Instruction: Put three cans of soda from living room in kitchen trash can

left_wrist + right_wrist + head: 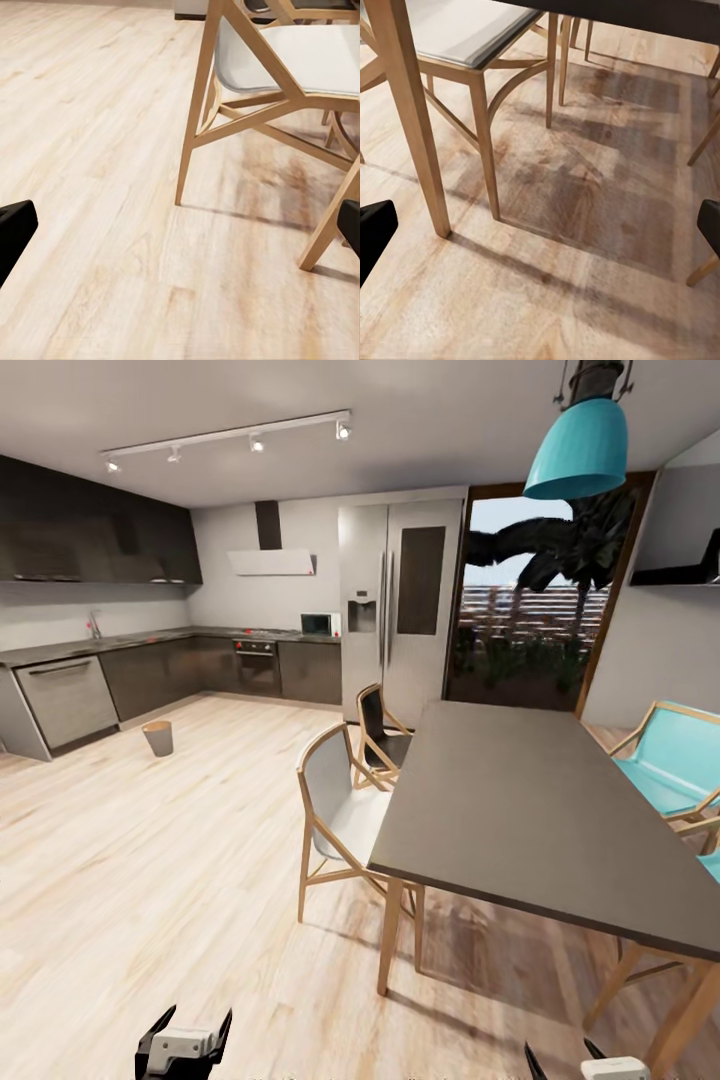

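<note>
Kitchen point(150, 660) ahead, tash can point(158, 738) on floor beside cabinets. Left gripper point(186, 1045), right gripper point(570, 1062): jaws wide, empty. Step, judged: transit; next needs cans located.

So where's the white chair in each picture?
Head view: the white chair stands mid-picture, at the dark table's near left corner.
Left wrist view: the white chair is at the upper right.
Right wrist view: its pale seat is at the upper left.
Shared landmark: the table's wooden leg beside the chair.
</note>
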Controlling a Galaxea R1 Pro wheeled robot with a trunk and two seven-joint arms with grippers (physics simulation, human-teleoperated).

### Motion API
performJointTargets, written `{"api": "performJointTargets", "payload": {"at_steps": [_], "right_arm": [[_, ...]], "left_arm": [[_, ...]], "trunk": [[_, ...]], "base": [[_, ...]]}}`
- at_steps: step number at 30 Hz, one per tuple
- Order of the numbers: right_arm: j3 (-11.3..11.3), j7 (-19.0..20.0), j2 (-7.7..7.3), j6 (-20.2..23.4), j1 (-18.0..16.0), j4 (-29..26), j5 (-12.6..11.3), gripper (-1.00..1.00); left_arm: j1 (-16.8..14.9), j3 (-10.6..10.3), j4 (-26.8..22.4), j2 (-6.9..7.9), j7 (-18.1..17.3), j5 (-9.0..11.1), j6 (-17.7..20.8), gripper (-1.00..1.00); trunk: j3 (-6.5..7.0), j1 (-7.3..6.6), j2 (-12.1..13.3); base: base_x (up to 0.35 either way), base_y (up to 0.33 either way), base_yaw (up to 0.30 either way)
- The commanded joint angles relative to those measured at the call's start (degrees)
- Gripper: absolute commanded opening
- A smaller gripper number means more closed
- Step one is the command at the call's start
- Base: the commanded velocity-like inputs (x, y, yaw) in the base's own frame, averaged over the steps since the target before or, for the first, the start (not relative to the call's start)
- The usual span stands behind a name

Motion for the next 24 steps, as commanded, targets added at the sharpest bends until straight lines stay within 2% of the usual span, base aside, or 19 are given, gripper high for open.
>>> {"api": "performJointTargets", "payload": {"at_steps": [1, 10, 24], "right_arm": [[0.0, 0.0, 0.0, 0.0, 0.0, 0.0, 0.0, 1.0], [0.0, 0.0, 0.0, 0.0, 0.0, 0.1, 0.1, 1.0], [0.0, 0.0, 0.0, 0.0, 0.0, 0.1, 0.2, 1.0]], "left_arm": [[0.0, 0.0, 0.0, 0.0, 0.0, 0.0, 0.0, 1.0], [0.0, 0.0, 0.2, 0.0, 0.0, 0.0, 0.0, 1.0], [0.0, 0.0, 0.2, 0.0, 0.0, -0.1, 0.1, 1.0]], "trunk": [[-0.09, 0.0, 0.0], [-0.86, 0.0, 0.0], [-1.36, 0.0, 0.0]], "base": [[0.0, 0.0, 0.0], [0.0, 0.088, 0.048], [0.0, 0.271, 0.033]]}}
